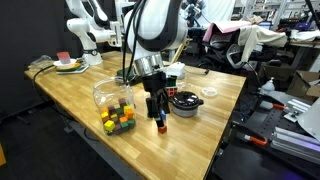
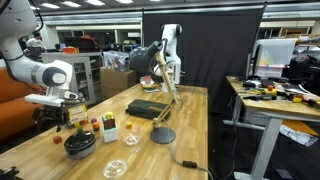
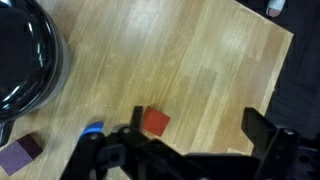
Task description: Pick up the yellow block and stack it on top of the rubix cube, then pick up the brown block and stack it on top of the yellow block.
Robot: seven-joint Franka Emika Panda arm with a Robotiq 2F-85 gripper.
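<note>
My gripper (image 1: 157,113) points down at a slant, just above the wooden table (image 1: 70,90). In the wrist view its jaws (image 3: 200,135) are open and empty. A small orange-red cube (image 3: 154,121) lies on the wood right by one finger; it also shows below the gripper in an exterior view (image 1: 160,127). I cannot tell whether it is the brown block or the red cube. The rubix cube (image 2: 108,127) stands on the table beside the arm, partly hidden. A bunch of small coloured cubes (image 1: 117,119) includes yellow ones; I cannot single out the yellow block.
A grey pot with a black lid (image 1: 185,103) sits close to the gripper and fills the wrist view's upper left (image 3: 25,55). A clear glass bowl (image 1: 112,93), a round grey lid (image 2: 162,135) and a black box (image 2: 145,108) are also on the table. A purple cube (image 3: 20,155) lies nearby.
</note>
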